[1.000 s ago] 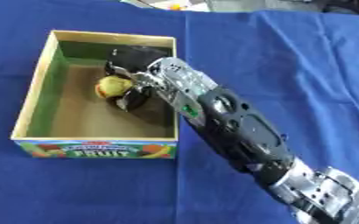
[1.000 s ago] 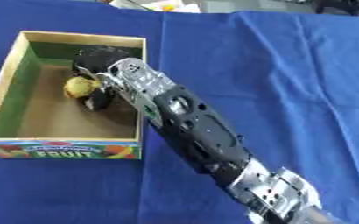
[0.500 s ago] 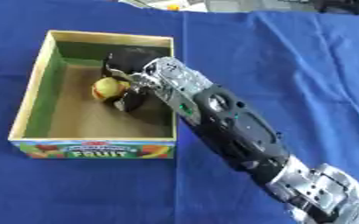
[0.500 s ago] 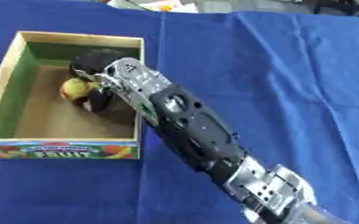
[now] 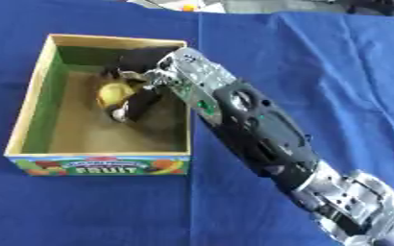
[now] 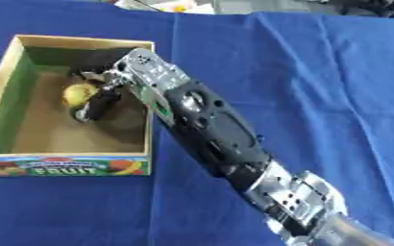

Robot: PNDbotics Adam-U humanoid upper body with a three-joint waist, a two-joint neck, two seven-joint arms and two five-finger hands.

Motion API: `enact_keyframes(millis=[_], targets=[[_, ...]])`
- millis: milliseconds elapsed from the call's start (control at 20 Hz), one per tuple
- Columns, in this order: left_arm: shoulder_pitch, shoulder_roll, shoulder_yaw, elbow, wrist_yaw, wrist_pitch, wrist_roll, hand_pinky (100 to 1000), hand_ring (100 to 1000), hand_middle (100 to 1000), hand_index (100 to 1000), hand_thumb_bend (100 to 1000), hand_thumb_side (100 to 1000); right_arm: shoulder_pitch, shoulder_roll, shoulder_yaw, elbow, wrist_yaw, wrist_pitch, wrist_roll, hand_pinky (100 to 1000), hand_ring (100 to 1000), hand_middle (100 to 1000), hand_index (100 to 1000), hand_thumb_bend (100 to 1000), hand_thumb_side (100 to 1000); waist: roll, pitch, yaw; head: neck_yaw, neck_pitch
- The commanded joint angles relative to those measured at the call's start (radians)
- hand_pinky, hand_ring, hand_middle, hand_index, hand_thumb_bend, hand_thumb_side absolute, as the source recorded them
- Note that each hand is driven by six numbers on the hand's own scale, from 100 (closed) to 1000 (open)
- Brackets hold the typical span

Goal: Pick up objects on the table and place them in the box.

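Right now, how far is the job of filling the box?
Done: a yellow fruit lies in the box. In hand: the right robot hand is inside the box, fingers spread open around the yellow fruit. Left: withdraw the hand. No other object shows on the blue cloth.

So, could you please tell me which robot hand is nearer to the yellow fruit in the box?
The right. The right robot hand reaches into the box, its fingers open beside the yellow fruit. The left robot hand shows in neither view.
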Motion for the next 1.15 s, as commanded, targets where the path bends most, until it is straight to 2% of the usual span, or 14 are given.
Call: enact_keyframes(millis=[50, 250, 300, 500, 650, 800, 1050, 1150], targets=[[-0.006, 0.024, 0.006, -0.017, 0.001, 0.003, 0.002, 668, 895, 897, 935, 100, 1000, -0.027, -0.028, -0.023, -0.052, -0.026, -0.001, 0.021, 812, 844, 856, 1000, 245, 778, 0.006, -0.026, 0.0, -0.005, -0.009], [-0.006, 0.024, 0.005, -0.017, 0.0, 0.003, 0.002, 668, 895, 897, 935, 100, 1000, -0.027, -0.032, -0.023, -0.068, -0.036, 0.008, 0.035, 812, 844, 856, 1000, 245, 778, 0.006, -0.026, 0.0, -0.006, -0.009], [-0.001, 0.021, 0.008, -0.017, 0.0, 0.005, 0.004, 667, 896, 897, 934, 100, 1000, -0.031, -0.037, -0.028, -0.074, -0.04, 0.012, 0.034, 778, 791, 831, 1000, 100, 901, 0.01, -0.03, -0.005, 0.003, -0.001], [0.014, 0.015, 0.018, -0.017, -0.007, 0.009, 0.017, 668, 894, 897, 934, 100, 1000, -0.062, -0.11, -0.101, -0.149, -0.086, 0.009, -0.009, 773, 779, 817, 993, 100, 890, 0.022, -0.035, -0.027, 0.027, 0.009], [0.018, 0.016, 0.019, -0.017, -0.011, 0.008, 0.021, 668, 891, 897, 933, 100, 1000, -0.059, -0.174, -0.166, -0.214, -0.126, -0.003, -0.05, 764, 761, 823, 982, 100, 838, 0.028, -0.036, -0.035, 0.033, 0.011], [0.024, 0.019, 0.023, -0.017, -0.017, 0.007, 0.027, 667, 889, 897, 933, 100, 1000, -0.039, -0.239, -0.231, -0.279, -0.166, 0.009, -0.09, 745, 732, 790, 965, 100, 711, 0.032, -0.039, -0.047, 0.046, 0.014], [0.036, 0.024, 0.031, -0.017, -0.027, 0.006, 0.037, 667, 888, 897, 934, 100, 1000, 0.02, -0.347, -0.339, -0.388, -0.233, 0.065, -0.156, 722, 698, 747, 924, 100, 655, 0.041, -0.044, -0.073, 0.085, 0.015], [0.04, 0.025, 0.033, -0.017, -0.031, 0.005, 0.04, 668, 888, 897, 934, 100, 1000, 0.052, -0.391, -0.384, -0.432, -0.26, 0.092, -0.183, 718, 691, 741, 913, 100, 596, 0.045, -0.046, -0.08, 0.097, 0.014]])
